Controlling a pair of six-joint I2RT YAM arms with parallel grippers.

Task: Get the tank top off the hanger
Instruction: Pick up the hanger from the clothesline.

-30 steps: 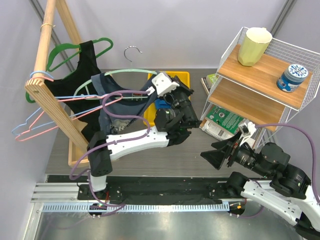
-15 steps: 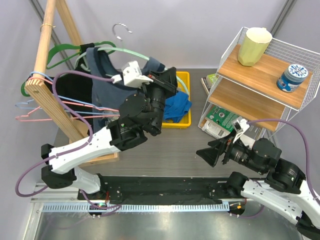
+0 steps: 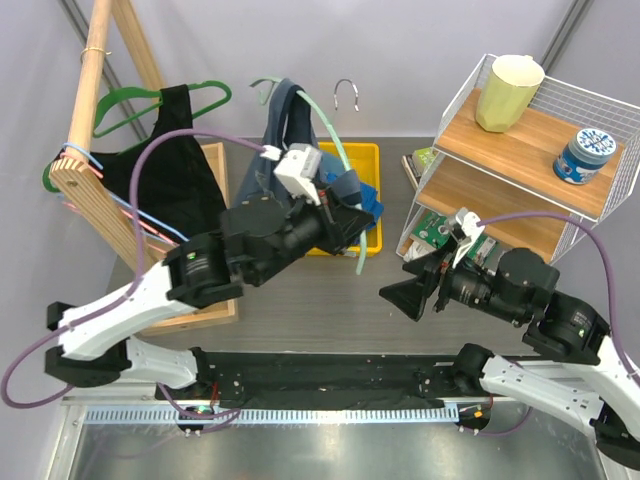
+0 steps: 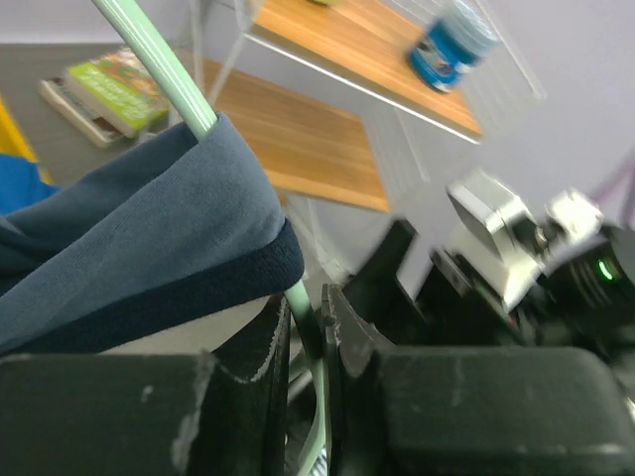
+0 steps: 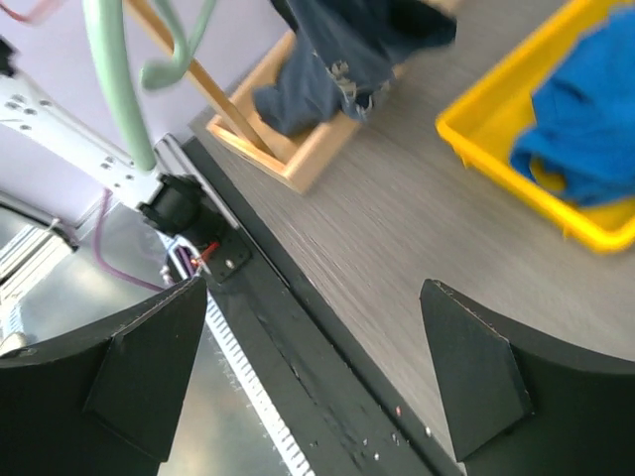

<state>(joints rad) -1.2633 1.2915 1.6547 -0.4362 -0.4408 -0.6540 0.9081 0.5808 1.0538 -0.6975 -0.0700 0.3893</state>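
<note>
Clenching the mint-green plastic hanger, the left gripper holds the slate-blue tank top aloft, likely so the right gripper, jaws spread empty, can reach it.

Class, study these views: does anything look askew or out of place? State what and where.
The pale green plastic hanger sits steeply tilted in mid-air, pinched in the left hand, away from the wooden rack. The blue tank top hangs on both arms.
</note>
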